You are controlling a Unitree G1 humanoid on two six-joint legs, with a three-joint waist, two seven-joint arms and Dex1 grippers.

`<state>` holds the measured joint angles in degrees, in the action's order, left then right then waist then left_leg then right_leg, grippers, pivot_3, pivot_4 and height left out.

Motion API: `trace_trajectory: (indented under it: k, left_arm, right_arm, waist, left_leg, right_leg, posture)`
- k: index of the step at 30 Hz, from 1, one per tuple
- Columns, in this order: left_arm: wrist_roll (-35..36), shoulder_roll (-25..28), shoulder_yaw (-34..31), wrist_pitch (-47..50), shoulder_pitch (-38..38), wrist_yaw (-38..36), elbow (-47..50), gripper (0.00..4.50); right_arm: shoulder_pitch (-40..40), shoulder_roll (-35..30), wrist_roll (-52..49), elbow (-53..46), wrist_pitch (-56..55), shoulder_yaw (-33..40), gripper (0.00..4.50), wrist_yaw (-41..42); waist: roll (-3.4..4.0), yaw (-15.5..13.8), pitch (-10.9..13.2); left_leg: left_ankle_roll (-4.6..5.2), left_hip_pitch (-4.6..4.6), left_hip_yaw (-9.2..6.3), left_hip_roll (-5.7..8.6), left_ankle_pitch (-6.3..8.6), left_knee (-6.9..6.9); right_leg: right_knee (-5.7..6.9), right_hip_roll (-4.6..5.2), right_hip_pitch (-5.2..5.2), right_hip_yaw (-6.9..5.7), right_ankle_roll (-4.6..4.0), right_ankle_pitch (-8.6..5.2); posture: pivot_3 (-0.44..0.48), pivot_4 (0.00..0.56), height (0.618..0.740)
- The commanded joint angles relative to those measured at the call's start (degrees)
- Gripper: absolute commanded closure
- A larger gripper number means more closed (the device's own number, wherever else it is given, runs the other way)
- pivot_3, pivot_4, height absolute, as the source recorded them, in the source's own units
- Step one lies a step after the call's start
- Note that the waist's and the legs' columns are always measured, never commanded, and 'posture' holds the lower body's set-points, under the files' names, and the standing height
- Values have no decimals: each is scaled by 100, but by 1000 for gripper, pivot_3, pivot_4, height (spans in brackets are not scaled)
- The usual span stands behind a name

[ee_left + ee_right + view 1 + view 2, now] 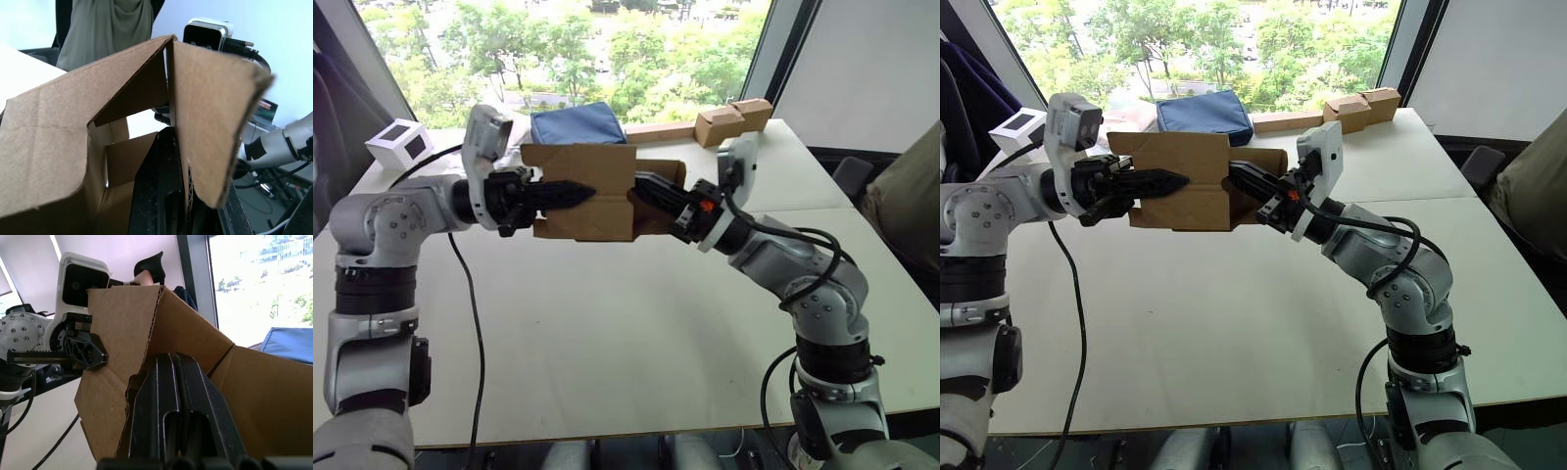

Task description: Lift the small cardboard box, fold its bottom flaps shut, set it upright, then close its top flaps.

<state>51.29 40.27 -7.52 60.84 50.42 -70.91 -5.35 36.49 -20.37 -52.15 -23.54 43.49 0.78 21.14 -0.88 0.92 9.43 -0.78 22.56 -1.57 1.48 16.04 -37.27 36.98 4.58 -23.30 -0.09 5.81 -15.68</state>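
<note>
Right gripper (644,189) – fingers pressed together, pushing at box's open end from robot's right | left gripper (570,192) – fingers pinching box wall, from left | box – held above table (636,323), flaps loose

One small cardboard box (582,191) is counted, held by one end effector, the left end effector (570,193). One blue bag (576,124), one white box (399,143) and one table (636,333) are seen.
</note>
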Motion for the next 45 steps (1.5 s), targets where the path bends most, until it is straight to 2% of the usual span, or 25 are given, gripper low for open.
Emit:
trace_trajectory:
  k: [1,6,10,16,20,29,45]
  left_arm:
    - [112,77,-112,-14,87,-34,156,4500]
    - [42,93,-105,-72,133,-32,42,4500]
    - [12,138,-113,-108,128,-65,-6,4500]
    - [-12,141,-76,-147,181,-97,-85,4500]
    - [-64,138,-32,-181,246,-163,-151,4500]
    - [-64,113,5,-159,362,-225,-166,4500]
    - [62,59,-23,-51,355,-169,44,4500]
  right_arm:
    - [153,138,37,-179,-130,-22,4466,63]
    - [44,46,36,-213,-126,103,4466,194]
    - [-68,-567,138,-433,-104,437,4466,392]
    - [-262,-1376,-572,-645,303,1098,4466,675]
    - [-716,-1703,-737,-813,553,1117,4466,780]
    - [-1127,-1601,-334,-1018,472,602,4466,692]
    - [-421,-839,20,-731,285,46,4466,704]
  waist:
    - [0,1,0]
    - [0,-10,0]
    - [0,-20,0]
    - [0,-16,0]
    - [-2,-16,1]
    - [-2,-15,1]
    - [-2,-19,1]
  left_leg:
    - [0,0,0,0,0,0]
    - [0,0,0,0,0,0]
    - [0,1,0,3,0,-2]
    - [1,1,0,1,1,-1]
    - [2,1,0,0,1,-1]
    - [2,1,1,-1,1,-2]
    - [1,1,0,0,1,-5]
  right_leg:
    - [0,0,0,0,0,0]
    - [0,0,-1,0,0,0]
    - [0,3,1,0,0,0]
    - [-2,1,1,0,0,0]
    - [-3,1,1,0,0,0]
    - [-3,0,1,0,0,0]
    - [-2,1,1,0,0,0]
  posture:
    - [0,150,737]
    - [0,150,737]
    - [0,150,737]
    - [0,150,737]
    - [0,150,737]
    - [0,150,737]
    - [0,150,737]
